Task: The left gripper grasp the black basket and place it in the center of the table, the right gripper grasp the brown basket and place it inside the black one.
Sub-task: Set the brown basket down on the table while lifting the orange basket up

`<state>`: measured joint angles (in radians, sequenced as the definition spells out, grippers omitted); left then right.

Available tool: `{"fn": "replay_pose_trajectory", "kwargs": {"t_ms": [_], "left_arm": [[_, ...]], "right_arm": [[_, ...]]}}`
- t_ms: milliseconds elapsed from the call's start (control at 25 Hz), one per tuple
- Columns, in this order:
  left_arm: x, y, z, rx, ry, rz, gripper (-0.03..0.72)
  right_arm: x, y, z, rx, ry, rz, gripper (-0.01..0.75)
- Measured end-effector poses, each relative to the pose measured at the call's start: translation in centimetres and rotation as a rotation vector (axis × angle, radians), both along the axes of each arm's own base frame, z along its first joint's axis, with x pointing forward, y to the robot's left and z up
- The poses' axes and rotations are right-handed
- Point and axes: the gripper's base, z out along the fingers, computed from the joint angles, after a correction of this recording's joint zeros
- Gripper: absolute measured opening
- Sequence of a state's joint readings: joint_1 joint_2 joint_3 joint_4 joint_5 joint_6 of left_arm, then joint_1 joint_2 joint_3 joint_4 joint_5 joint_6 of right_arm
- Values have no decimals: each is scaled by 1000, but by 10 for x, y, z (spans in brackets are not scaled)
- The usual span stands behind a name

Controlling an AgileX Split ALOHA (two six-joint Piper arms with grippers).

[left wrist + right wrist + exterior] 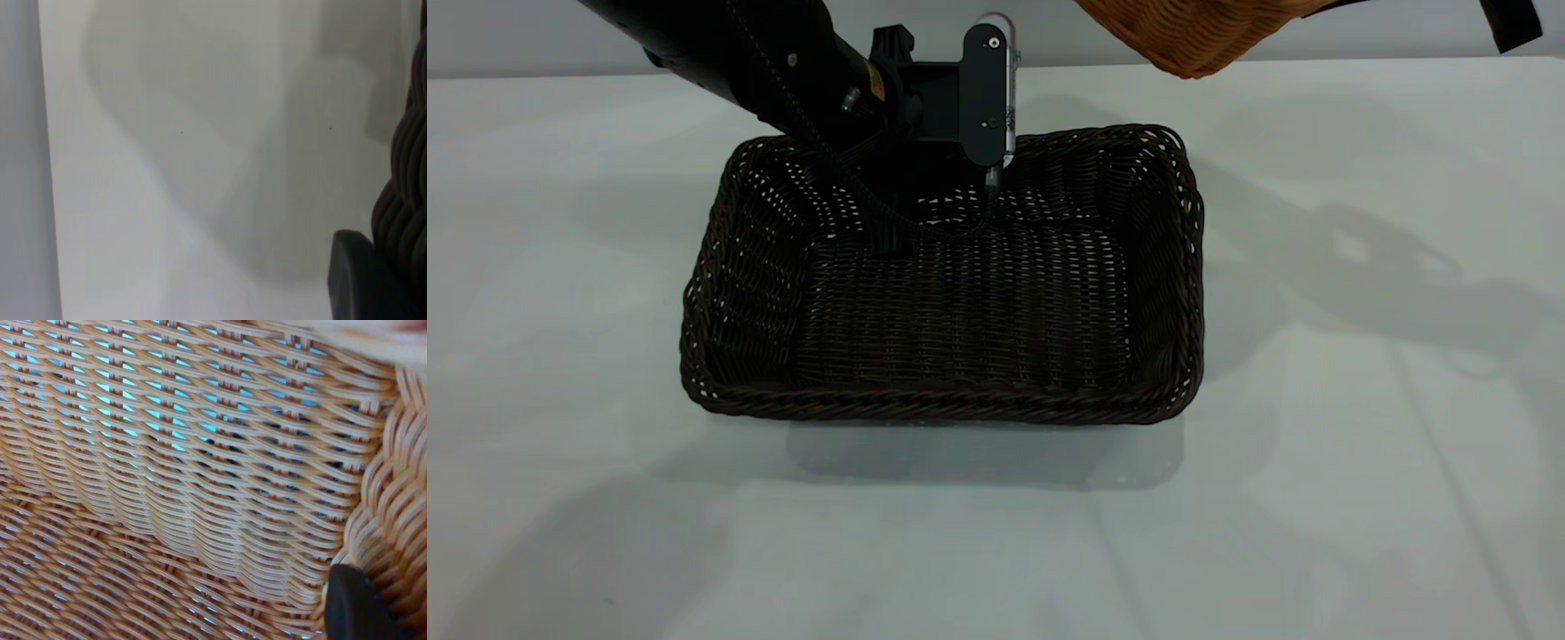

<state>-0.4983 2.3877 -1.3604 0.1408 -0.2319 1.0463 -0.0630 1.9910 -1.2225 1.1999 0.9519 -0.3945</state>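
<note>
The black basket [960, 302] rests flat on the white table [1316, 498], near its middle. My left gripper [889, 238] reaches down over the basket's far rim, one finger [357, 283] pressed against the dark braided rim [403, 200], and is shut on it. The brown basket [1200, 36] hangs in the air at the top edge, beyond the black basket's far right corner, only its underside showing. My right gripper holds it by the braided rim [393, 513], with one finger [353, 607] inside against the weave [187, 473]. Part of the right arm [1507, 22] shows at the top right.
White tabletop lies all round the black basket, with arm shadows on the right side [1387, 258]. The table's far edge [560, 76] meets a grey wall. Nothing else stands on the table.
</note>
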Motion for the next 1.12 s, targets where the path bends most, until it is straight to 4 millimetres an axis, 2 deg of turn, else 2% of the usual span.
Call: {"fn": "replay_pose_trajectory", "kwargs": {"t_ms": [200,600,880,1120], "left_arm": [[1,-1,0,-15,-13,2,115],[8,-6,7,-127,-135,3,343],[-3,-1,16,-183,-169,11,366],[-17,4,7,-335,-142,105,366]], "right_arm": [[0,0,0,1,0,1,80],[4,1,7,7,-21,13,80],[22,-13,31,-2,-115,-19,80],[24,-16,33,-2,-120,-21,80]]}}
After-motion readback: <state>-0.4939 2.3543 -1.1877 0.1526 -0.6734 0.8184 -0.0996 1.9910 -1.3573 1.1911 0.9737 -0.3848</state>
